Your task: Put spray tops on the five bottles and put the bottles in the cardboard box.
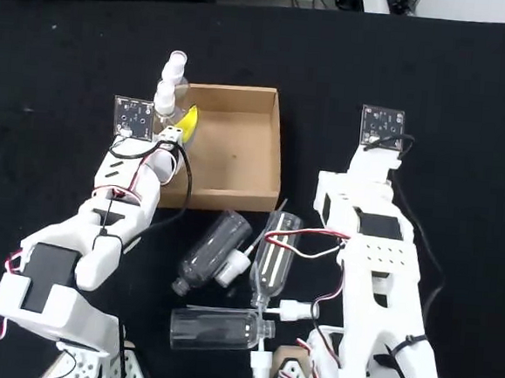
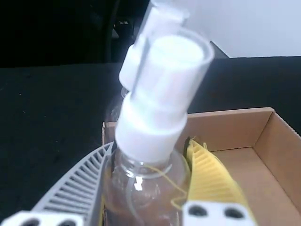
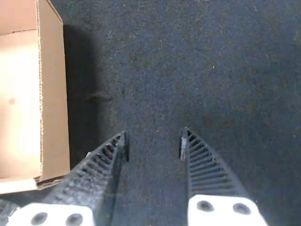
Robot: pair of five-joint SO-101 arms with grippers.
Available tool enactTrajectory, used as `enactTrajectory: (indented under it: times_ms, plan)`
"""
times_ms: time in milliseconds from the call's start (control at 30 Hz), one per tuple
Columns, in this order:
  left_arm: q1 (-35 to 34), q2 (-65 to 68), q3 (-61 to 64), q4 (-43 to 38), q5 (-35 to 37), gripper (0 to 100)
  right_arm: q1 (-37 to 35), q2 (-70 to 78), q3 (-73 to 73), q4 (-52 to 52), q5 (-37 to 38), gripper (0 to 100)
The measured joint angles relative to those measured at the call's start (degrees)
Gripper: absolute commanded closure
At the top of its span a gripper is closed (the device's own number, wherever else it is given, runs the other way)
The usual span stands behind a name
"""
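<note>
left claw is clamped on a clear bottle, grey and yellow fingers pressed to either side of its shoulder, and you can see the white spray top seated on its neck. in the high view that bottle stands top end up at the left wall of the cardboard box, near the far corner; you cannot tell whether its base is inside. your right claw hangs over the black table just beside the box's right wall, jaws apart with nothing between them. three more bottles lie on their sides in front of the box, loose spray tops among them.
</note>
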Motion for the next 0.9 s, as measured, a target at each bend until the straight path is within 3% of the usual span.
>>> enactTrajectory:
  times_ms: [200,433,700,900]
  plan:
    - [0.0,0.0,0.0,0.0,0.0,79,0.0,0.0,0.0,0.0,0.0,83.5]
    - [-0.1,0.0,0.0,0.0,-0.2,80,0.0,0.0,0.0,0.0,0.0,83.5]
    - [-0.4,0.0,0.4,0.0,-0.4,69,0.0,0.0,0.0,0.0,0.0,83.5]
    - [-0.4,0.0,0.4,0.0,-0.4,68,0.0,0.0,0.0,0.0,0.0,83.5]
